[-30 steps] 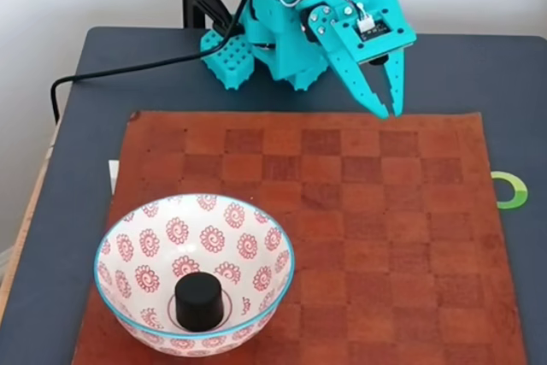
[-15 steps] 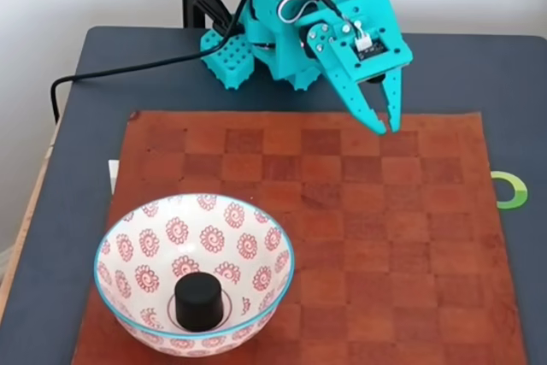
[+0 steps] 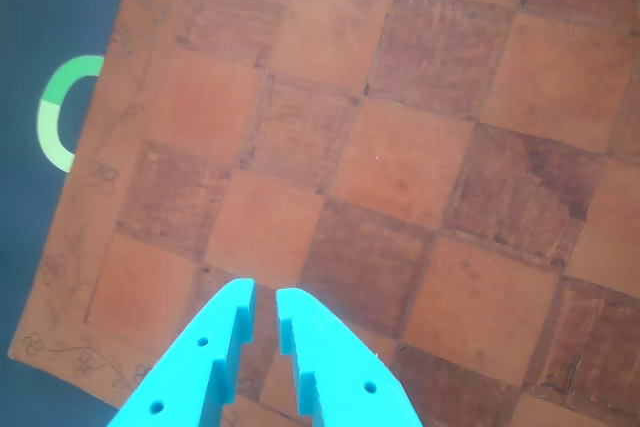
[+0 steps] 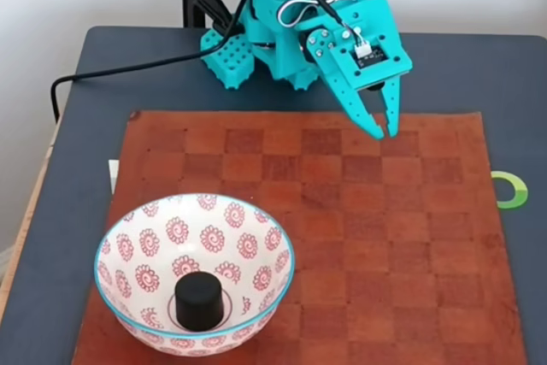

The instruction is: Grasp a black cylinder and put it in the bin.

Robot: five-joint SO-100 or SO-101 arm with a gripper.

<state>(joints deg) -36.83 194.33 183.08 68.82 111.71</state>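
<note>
I am keeping my teal gripper (image 4: 385,132) empty, its jaws nearly together, hanging over the far edge of the checkered mat (image 4: 410,237), because the black cylinder (image 4: 199,301) is sitting upright inside the bin (image 4: 128,220), well apart.

A: Where's your black cylinder (image 4: 199,299)?

B: You've got it upright in the bin (image 4: 128,237), on the bottom, flat top up.

A: Bin?

B: White bowl, red spiral flowers, blue rim, at your board's lower-left corner in the fixed view.
</note>
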